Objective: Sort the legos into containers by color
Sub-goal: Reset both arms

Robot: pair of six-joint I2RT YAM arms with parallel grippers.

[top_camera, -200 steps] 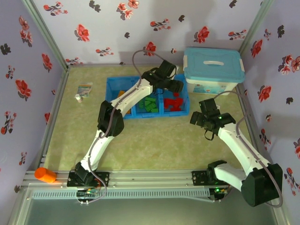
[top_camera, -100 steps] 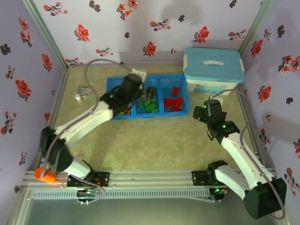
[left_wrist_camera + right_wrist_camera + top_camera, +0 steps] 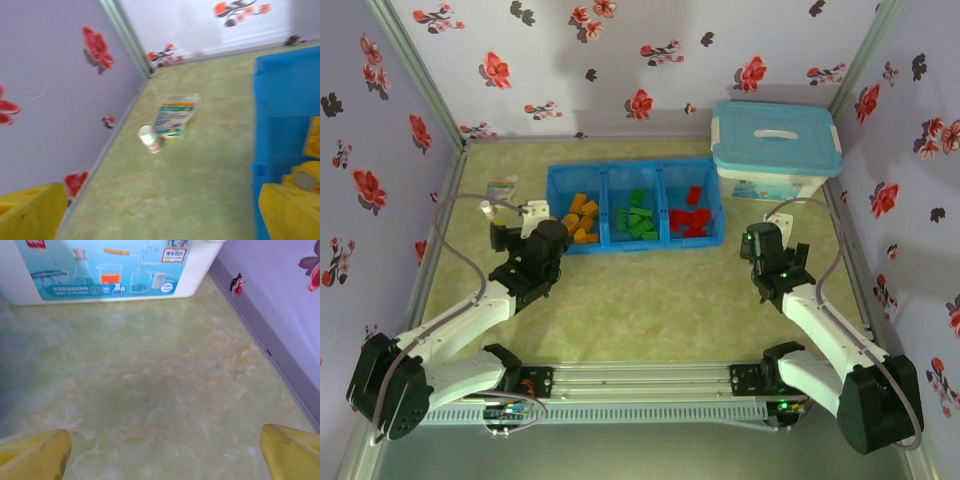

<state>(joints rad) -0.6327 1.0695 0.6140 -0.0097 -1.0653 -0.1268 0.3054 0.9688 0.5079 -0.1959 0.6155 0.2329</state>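
L gripper: jaws spread wide, nothing btwn the yellow fingers, just bare table below. It is raised, near the left end of the tray, and faces the left wall. A small bottle and a packet lie ahead of it, close together; can't tell if they touch.

R gripper: also wide and empty, over bare table. It faces the white box, near the tray's right end but apart from it.

Task items: tray is mid-table toward the back wall.
- Orange legos in the left compartment.
- Green legos in the middle.
- Red legos in the right.

No loose brick seen on the table, so sorting looks done or v. nearly. A brick hidden under an arm can't be ruled out.

Step in hand, as I read it: park both arms clear of the tray. To do it well:
- Keep both jaws wide so nothing gets pinched on the way.
- L arm: stay raised during any swing. The bottle looks light and prob. rolls or tips at a nudge, and the tray wall is just to its right.
- R arm: back off straight, not sideways, w/ the box front close ahead and the tray corner on its left.
- Go slow near the tray. A bump on the rim could shift it and mix colours across the low walls.
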